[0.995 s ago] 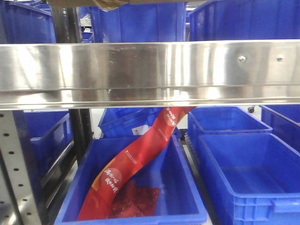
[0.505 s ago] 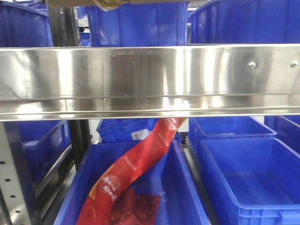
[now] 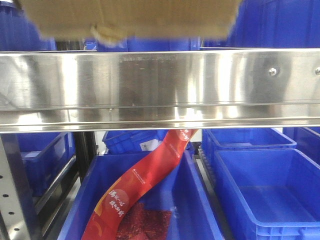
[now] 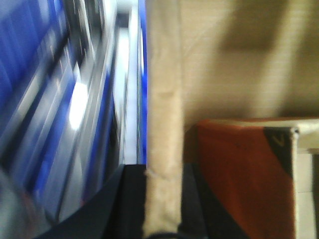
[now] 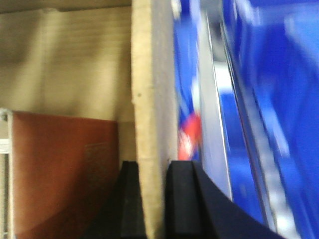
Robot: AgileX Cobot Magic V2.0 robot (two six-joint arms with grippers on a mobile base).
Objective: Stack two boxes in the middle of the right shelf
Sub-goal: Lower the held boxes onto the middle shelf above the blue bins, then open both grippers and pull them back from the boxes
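Blue plastic bins (image 3: 260,195) everywhere; our big brown cardboard box (image 3: 130,17) hangs at 12 o'clock above the shiny steel shelf rail (image 3: 160,85), long axis sideways, left fingers (image 4: 162,199) and right fingers (image 5: 152,199) each pinching a wall.

My front-facing view looked level and close at the shelf (image 3: 160,90) rail, which spanned the frame, with a blurred cardboard box (image 3: 130,17) along the top edge. My left wrist view looked along the left gripper (image 4: 163,199), very near, at a cardboard wall (image 4: 164,99) standing between its jaws. My right wrist view mirrored this past the right gripper (image 5: 152,199). All three views shared the box; both wrist views were motion-blurred.
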